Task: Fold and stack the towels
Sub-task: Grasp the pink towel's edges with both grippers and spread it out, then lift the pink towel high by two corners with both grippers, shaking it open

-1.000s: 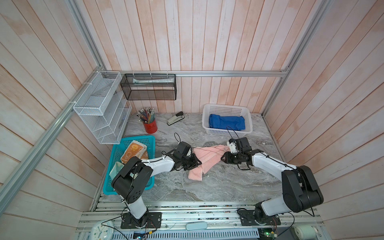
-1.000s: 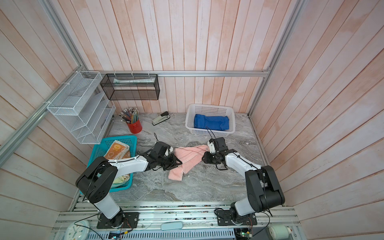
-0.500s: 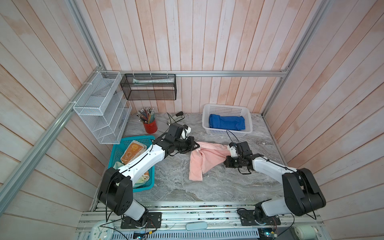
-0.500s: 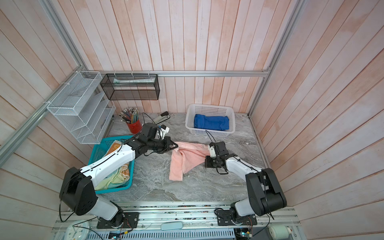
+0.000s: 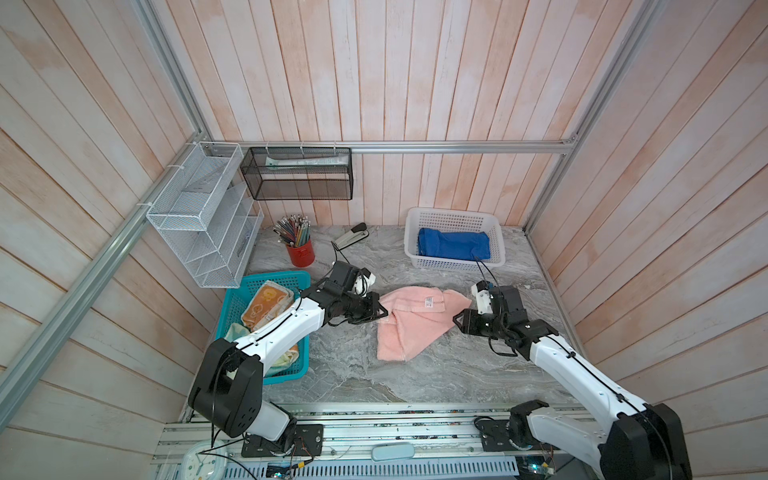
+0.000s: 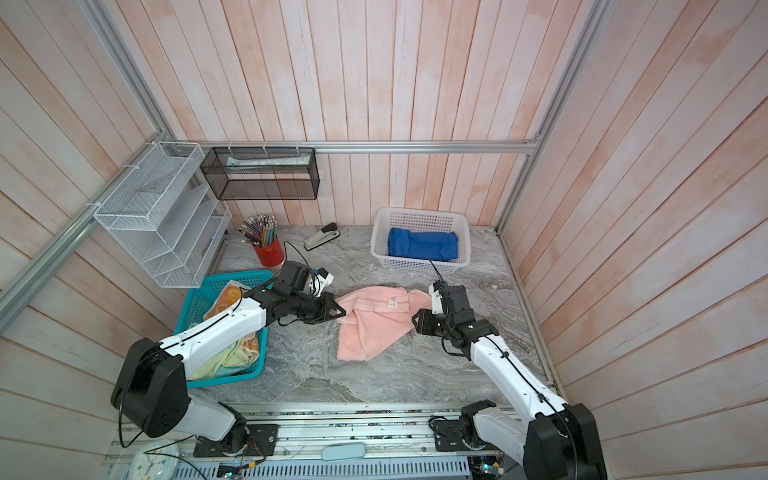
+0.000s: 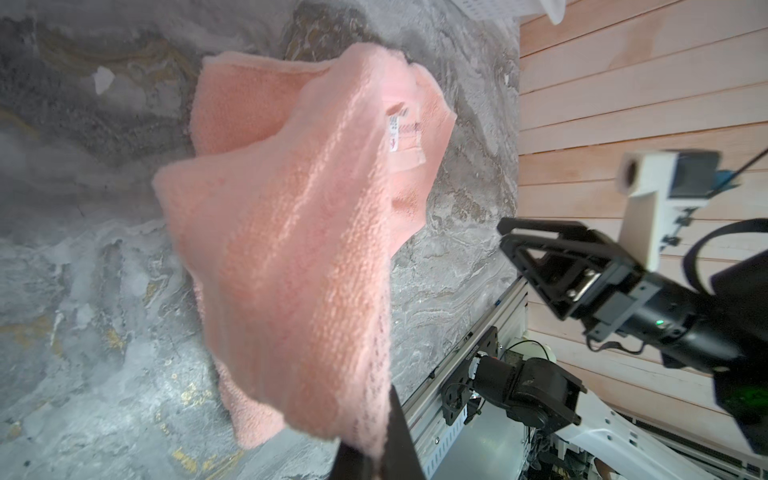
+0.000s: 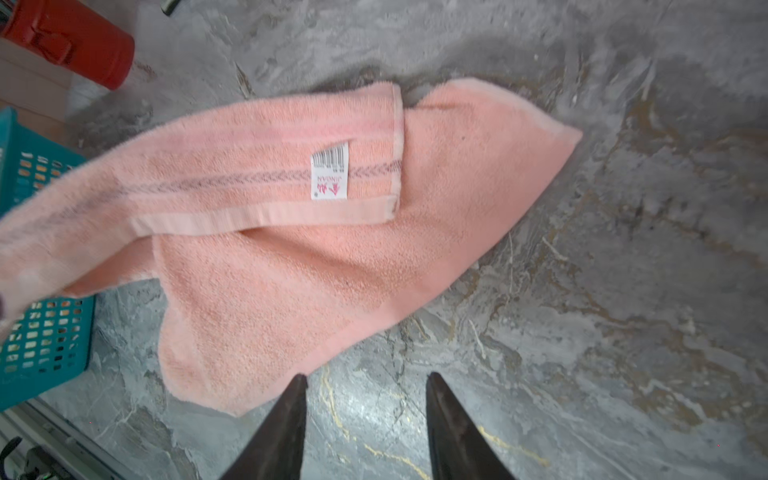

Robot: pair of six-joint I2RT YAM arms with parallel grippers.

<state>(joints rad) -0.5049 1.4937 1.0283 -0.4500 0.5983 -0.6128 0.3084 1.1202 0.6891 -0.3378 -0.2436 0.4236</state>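
Pink towel [image 5: 409,332] corner clenched in left end effector [image 5: 379,312], right end effector [image 5: 460,322] released, just beside it.

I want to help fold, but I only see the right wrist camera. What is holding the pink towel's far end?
Observer: The left fingers are shut on a corner of the pink towel.
Operator: Are other towels put away?
Observer: A blue towel lies in the white basket by the back wall.
Operator: What's inside the teal basket?
Observer: An orange towel and a pale yellow towel.
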